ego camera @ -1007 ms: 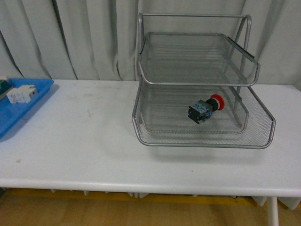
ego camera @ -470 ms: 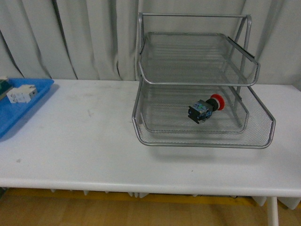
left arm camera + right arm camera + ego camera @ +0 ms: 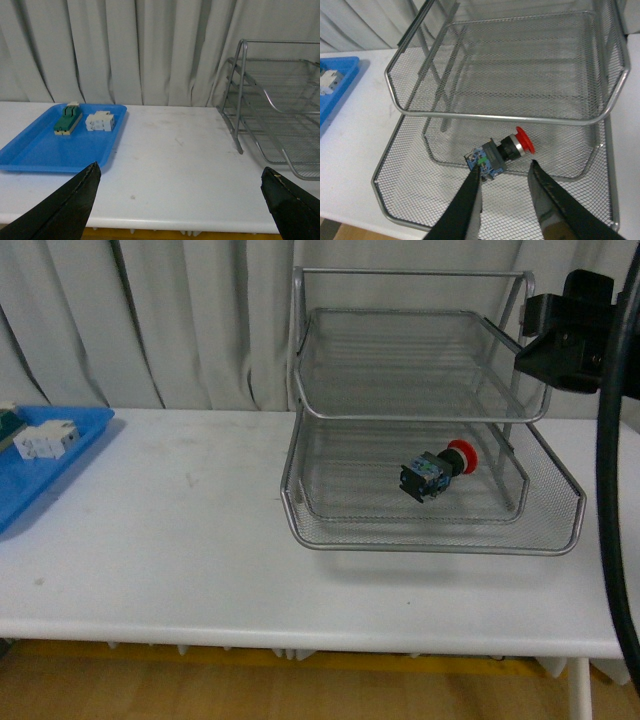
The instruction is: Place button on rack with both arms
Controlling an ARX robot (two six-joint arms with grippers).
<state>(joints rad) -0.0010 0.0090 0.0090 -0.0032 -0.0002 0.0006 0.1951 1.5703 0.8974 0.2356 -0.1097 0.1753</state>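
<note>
The button [image 3: 437, 469], red cap on a dark and blue body, lies on its side on a lower tier of the silver wire rack [image 3: 430, 548], under the top tier. In the right wrist view my right gripper [image 3: 505, 166] is partly closed and closing at the button's blue end, over the rack's [image 3: 505, 118] mesh. One fingertip overlaps the button's blue end in the picture, and nothing is held. My right arm [image 3: 565, 335] shows at the front view's upper right. My left gripper [image 3: 180, 168] is wide open over the white table, away from the rack [image 3: 239, 90].
A blue tray [image 3: 30, 150] at the table's left holds a green-and-cream switch [image 3: 67, 119] and a white blocky component [image 3: 100, 121]. The right arm's black cable [image 3: 612, 540] hangs down the front view's right edge. Grey curtains close off the back.
My right arm and its cable have come into the front view at the upper right, beside the rack's top tier. The button has not moved.
</note>
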